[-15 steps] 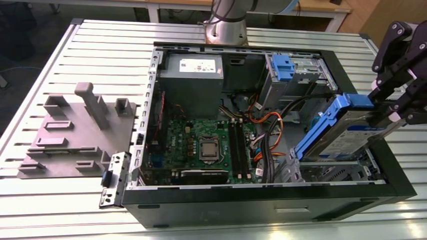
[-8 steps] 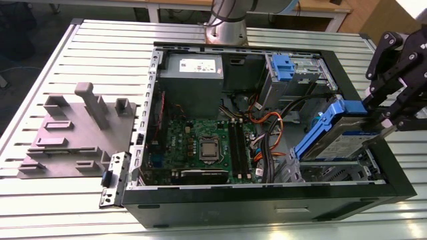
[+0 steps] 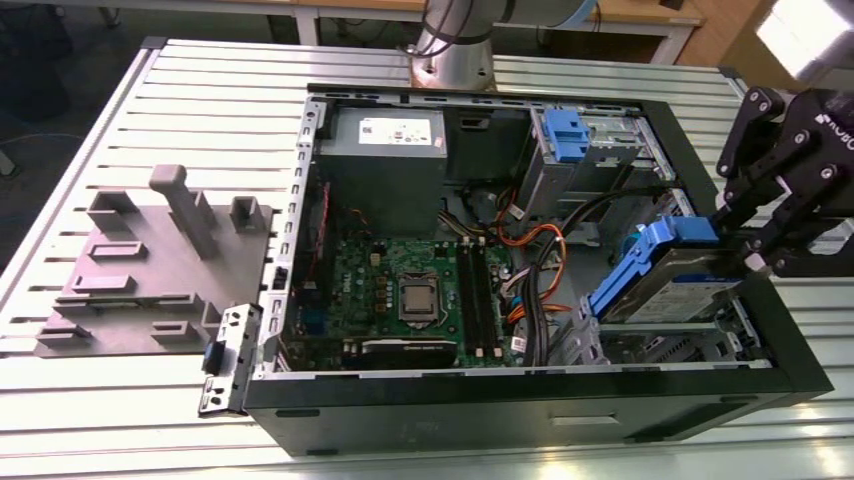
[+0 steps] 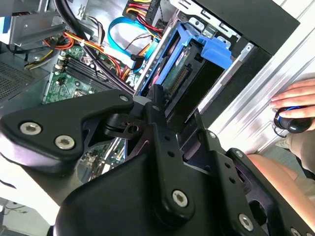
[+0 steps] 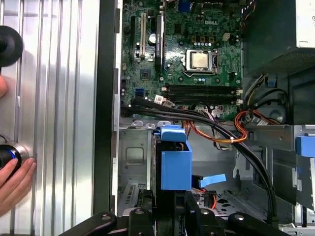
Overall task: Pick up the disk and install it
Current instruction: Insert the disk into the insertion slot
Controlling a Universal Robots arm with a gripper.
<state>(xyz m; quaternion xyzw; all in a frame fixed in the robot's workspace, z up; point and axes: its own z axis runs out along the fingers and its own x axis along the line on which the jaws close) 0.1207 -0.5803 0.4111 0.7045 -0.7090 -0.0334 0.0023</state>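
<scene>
Silver-grey disk (image 3: 674,285) with blue rails, tilted inside the open computer case (image 3: 534,400) near the desk's (image 3: 80,150) edge on the exterior view's right; jaws clamped on its raised end.

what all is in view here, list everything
computer case: one, black, open, on table
table: one, silver, slatted
motherboard: one, green, in case
metal box: one, grey, in case
latch: one, blue, beside metal box
cables: several, orange, black, blue, in case
fixture: one, grey, exterior view's left of case
disk: one, silver-grey with blue rails, tilted in case
hand: one, on table beside case
gripper: one, black, shut on disk
</scene>
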